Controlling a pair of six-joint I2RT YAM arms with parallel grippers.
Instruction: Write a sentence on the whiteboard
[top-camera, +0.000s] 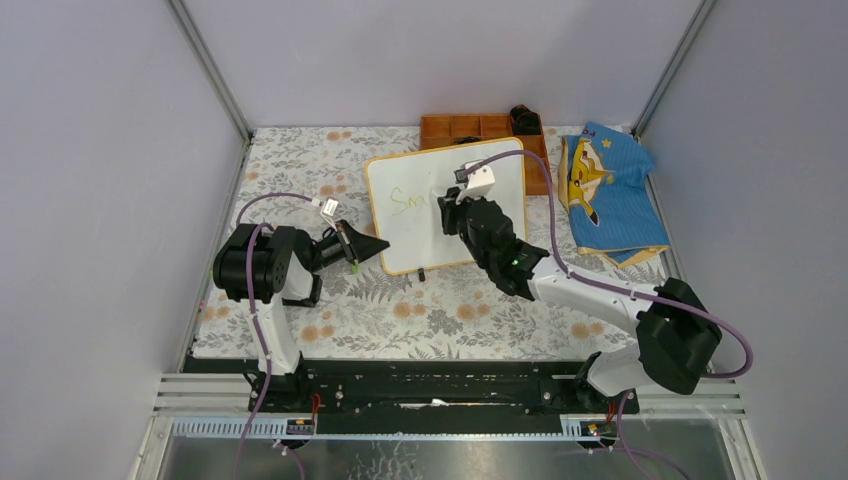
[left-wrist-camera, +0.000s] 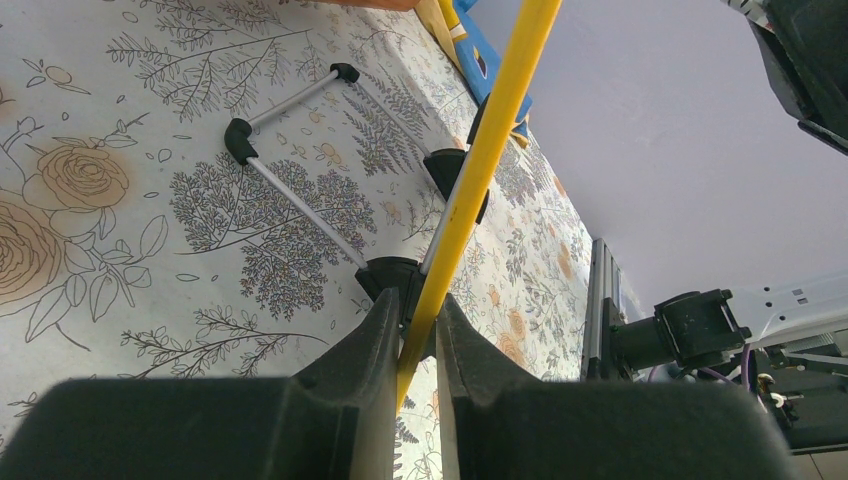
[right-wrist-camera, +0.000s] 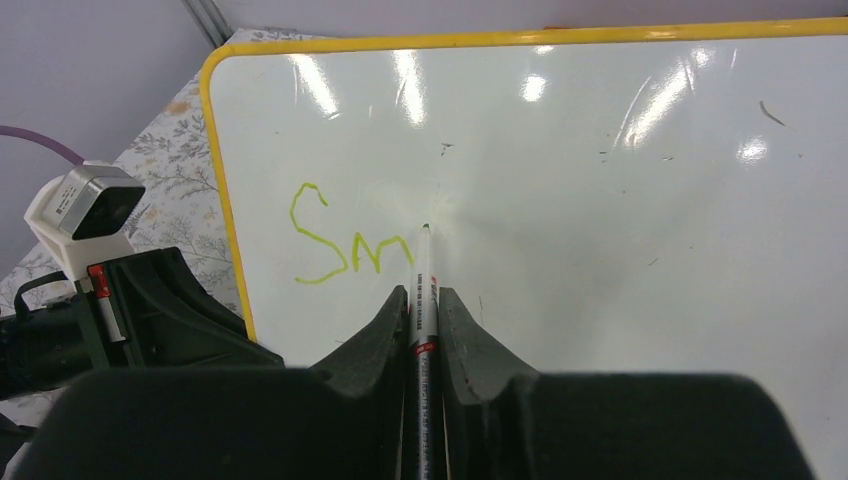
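Observation:
The whiteboard (top-camera: 405, 225) stands tilted at the middle of the table, white with a thin yellow-orange frame (right-wrist-camera: 228, 220). Yellow-green letters "Sm" (right-wrist-camera: 345, 245) are on its left part, also seen from above (top-camera: 407, 199). My right gripper (right-wrist-camera: 424, 300) is shut on a thin marker (right-wrist-camera: 424, 300), whose tip touches the board just right of the "m". My left gripper (left-wrist-camera: 415, 318) is shut on the board's yellow frame edge (left-wrist-camera: 490, 140) at its left side, near a black foot (left-wrist-camera: 392, 275).
An orange compartment tray (top-camera: 470, 128) sits behind the board. A blue cloth with a fox print (top-camera: 605, 190) lies at the right. The board's wire stand (left-wrist-camera: 290, 190) rests on the floral mat (top-camera: 400, 310). Grey walls enclose the table.

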